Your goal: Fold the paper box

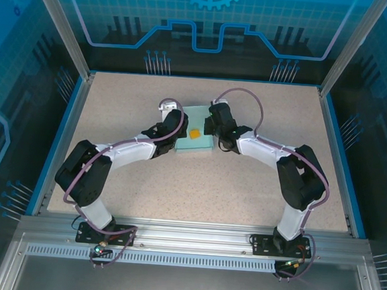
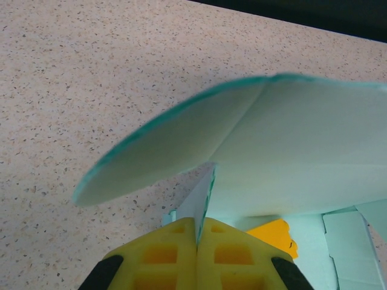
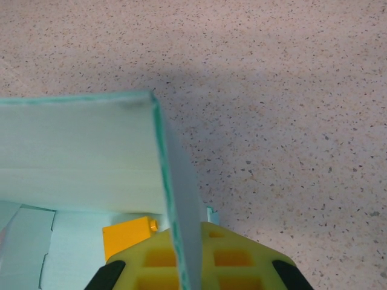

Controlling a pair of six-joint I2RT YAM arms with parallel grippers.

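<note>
Both arms pinching: left gripper (image 2: 196, 232) is clamped on a thin flap and right gripper (image 3: 181, 248) on the opposite wall of the paper box (image 1: 199, 145), mid-tabletop (image 1: 257, 189) toward the far edge. Best to raise both walls evenly, keep the creases square, and watch the orange piece (image 1: 195, 134) inside

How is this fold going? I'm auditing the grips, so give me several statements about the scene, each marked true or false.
1. The left gripper and the right gripper are both shut on the box. True.
2. The orange piece lies on the bare table. False: it lies on the box.
3. The box lies wholly flat. False: a flap is raised at each gripper.
4. The grippers meet the box from opposite sides. True.
</note>
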